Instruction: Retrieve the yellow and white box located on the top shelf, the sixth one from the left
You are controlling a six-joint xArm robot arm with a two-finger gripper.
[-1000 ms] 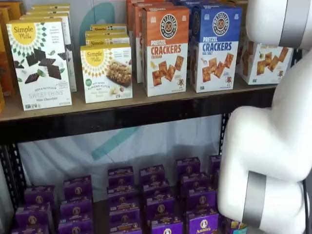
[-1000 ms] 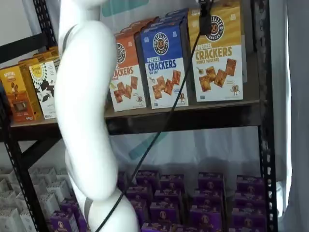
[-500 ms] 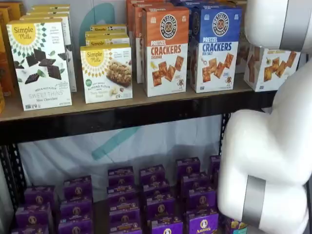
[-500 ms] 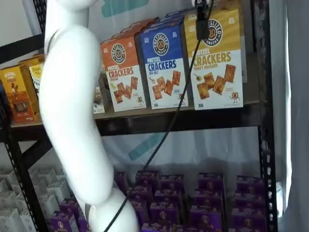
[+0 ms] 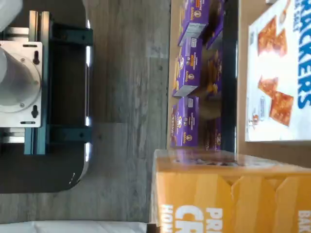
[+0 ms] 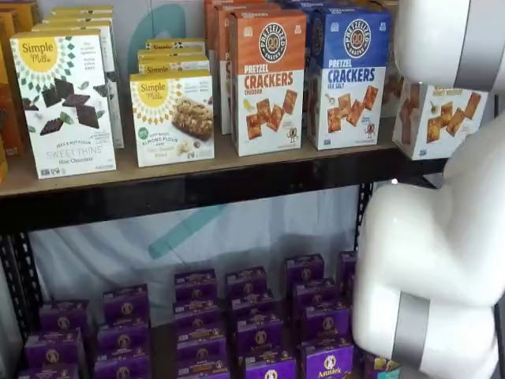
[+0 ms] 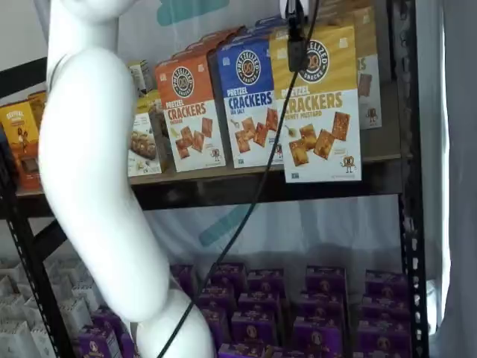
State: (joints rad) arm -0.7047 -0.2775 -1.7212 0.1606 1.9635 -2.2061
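My two-finger gripper [image 7: 296, 33], mostly cut off, is clamped on the tall yellow and white cardboard cracker box [image 7: 319, 104], which overhangs the tan top shelf's [image 7: 223, 186] dark front beam; the arm hides its top.

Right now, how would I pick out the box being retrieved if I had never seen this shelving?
Find the top shelf, the tan board with a dark front beam. At its right end, the yellow and white box hangs forward past the beam in the gripper. Its neighbours are orange-topped and blue-topped; this one has a yellow top, reading honey mustard.
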